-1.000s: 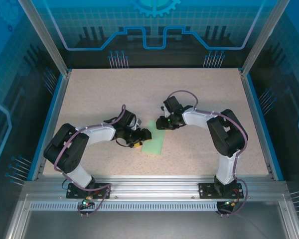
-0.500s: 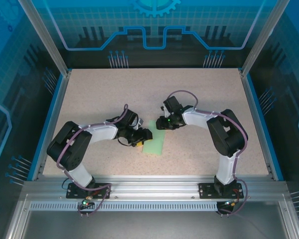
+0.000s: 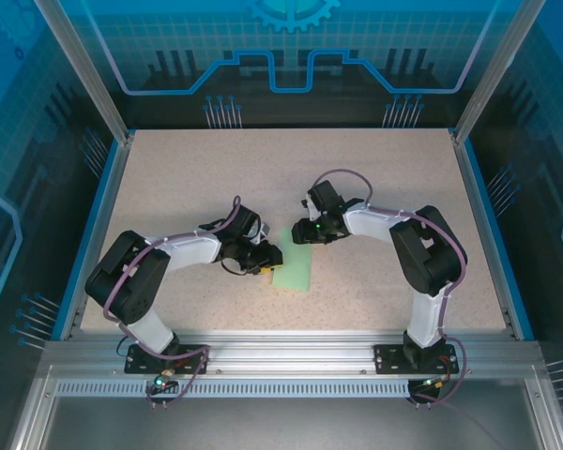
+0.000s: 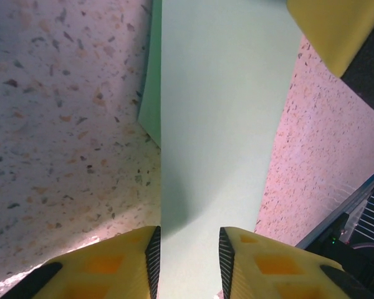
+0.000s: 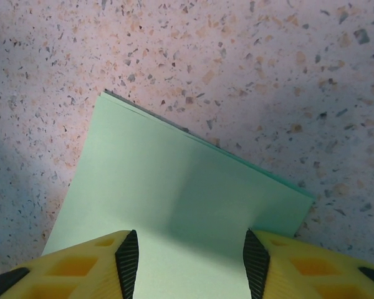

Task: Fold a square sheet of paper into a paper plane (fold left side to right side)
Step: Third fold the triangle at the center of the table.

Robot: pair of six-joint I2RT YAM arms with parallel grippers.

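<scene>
Creasing the first fold looks like the step in hand. The paper (image 3: 294, 267) lies near the middle of the bench (image 3: 385, 178) as a narrow doubled strip, left half already laid over the right. In the top view its long axis runs roughly from 1 o'clock to 7 o'clock. In the left wrist view a sliver of the lower layer shows past the upper one at the 9 o'clock edge, so the halves do not quite match there. In the right wrist view the stacked edges show as a thin dark line along the far side.

The left tool (image 3: 267, 261) sits at the strip's 9 o'clock side. Its fingers (image 4: 112, 268) stand a narrow gap apart and clamp nothing I can see, and the paper runs off toward 12 o'clock between them. The right tool (image 3: 305, 234) is at the strip's 12 o'clock end, released, with a wider gap between its fingers (image 5: 81, 261). The paper is under and between those fingers. Whether either tool's tips press on the sheet, I cannot tell.

As I judge it, the next move calls for one tool pinning an end while the other runs along the folded edge. The pressure should be light, since thin paper slides easily on this bench, and the overhang should be squared first.
</scene>
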